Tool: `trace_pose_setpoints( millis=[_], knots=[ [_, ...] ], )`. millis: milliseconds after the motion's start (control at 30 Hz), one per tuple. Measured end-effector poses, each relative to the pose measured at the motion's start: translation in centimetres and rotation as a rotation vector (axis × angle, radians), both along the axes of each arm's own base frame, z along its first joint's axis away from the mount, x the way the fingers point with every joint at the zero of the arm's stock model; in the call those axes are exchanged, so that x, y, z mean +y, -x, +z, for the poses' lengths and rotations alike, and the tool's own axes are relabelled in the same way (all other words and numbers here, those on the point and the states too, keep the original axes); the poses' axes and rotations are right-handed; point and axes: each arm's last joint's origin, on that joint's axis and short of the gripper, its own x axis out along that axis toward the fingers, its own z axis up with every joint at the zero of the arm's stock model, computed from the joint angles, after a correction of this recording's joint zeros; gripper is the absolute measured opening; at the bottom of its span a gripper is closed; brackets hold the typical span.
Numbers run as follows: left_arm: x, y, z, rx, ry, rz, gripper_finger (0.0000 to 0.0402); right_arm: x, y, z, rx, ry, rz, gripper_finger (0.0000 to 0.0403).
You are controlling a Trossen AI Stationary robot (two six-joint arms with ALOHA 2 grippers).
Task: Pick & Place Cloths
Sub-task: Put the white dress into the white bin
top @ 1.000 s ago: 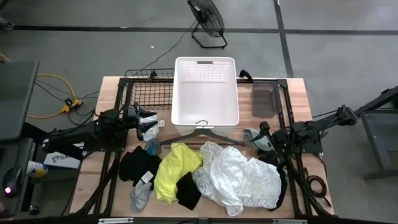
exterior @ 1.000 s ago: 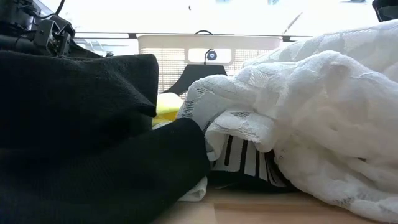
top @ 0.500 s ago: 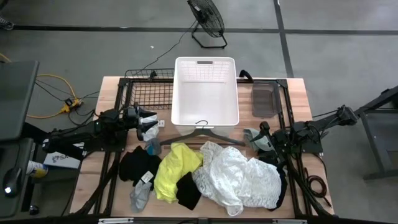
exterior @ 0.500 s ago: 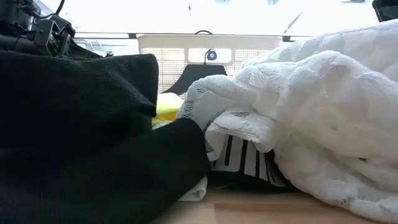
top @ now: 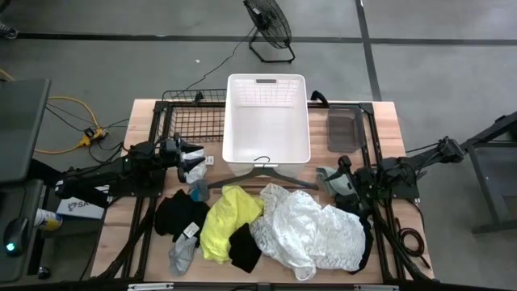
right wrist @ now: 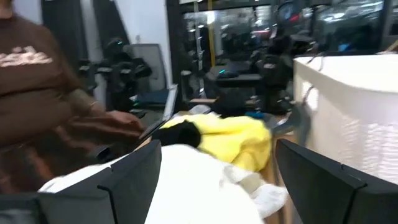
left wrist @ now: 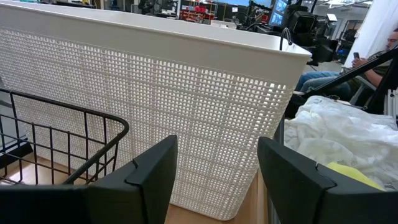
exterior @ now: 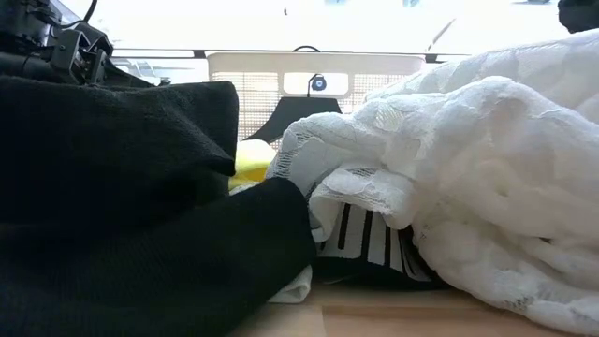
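On the left side of the table (top: 145, 113), the left gripper (top: 194, 162) is hovering just beside the white basket's lower left corner. Its fingers are standing apart with nothing between them; in its wrist view only the basket wall is showing in the gap. Behind it, the black wire rack (top: 194, 121) is sitting against the left wall of the basket, and I cannot see anything lying in it.

In the middle, at the far part of the table, the white basket (top: 267, 149) is standing upright. Its inside is looking bare in the high view; no cloth is lying in it. The dark hanger (top: 262, 170) is resting at its near edge, with the hook over the rim.

The cloths are all lying on the table, most of them in front of the basket. From left: a black cloth (top: 178, 217), a small grey cloth (top: 183, 255) near the front edge, the neon yellow cloth (top: 228, 217), another black cloth (top: 245, 246) touching it, and then the large white lacy cloth (top: 315, 234), spreading toward the right.

To the right of the basket, a dark tray (top: 342, 129) is sitting; I cannot tell what it is holding.

The right gripper (top: 331, 179) is hanging just above the far right edge of the lacy cloth, its fingers spread wide and gripping nothing.
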Motion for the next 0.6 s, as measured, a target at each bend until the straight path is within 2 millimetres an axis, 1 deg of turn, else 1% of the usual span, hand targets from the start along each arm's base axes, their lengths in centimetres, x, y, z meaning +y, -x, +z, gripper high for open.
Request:
trace_pose_setpoints(
  millis=[200,433,500,600],
  knots=[
    [0.0,0.0,0.0,0.0,0.0,0.0,0.0218,-0.13,-0.03,-0.02,0.001,0.001,-0.044,0.0307],
    [0.0,0.0,0.0,0.0,0.0,0.0,0.0218,-0.12,-0.02,0.06,-0.003,-0.018,-0.04,0.0307],
    [0.0,0.0,0.0,0.0,0.0,0.0,0.0218,-0.11,-0.02,0.13,-0.001,-0.055,-0.038,0.0307],
    [0.0,0.0,0.0,0.0,0.0,0.0,0.0218,-0.12,0.0,0.52,-0.015,-0.174,-0.028,0.0307]
  ],
)
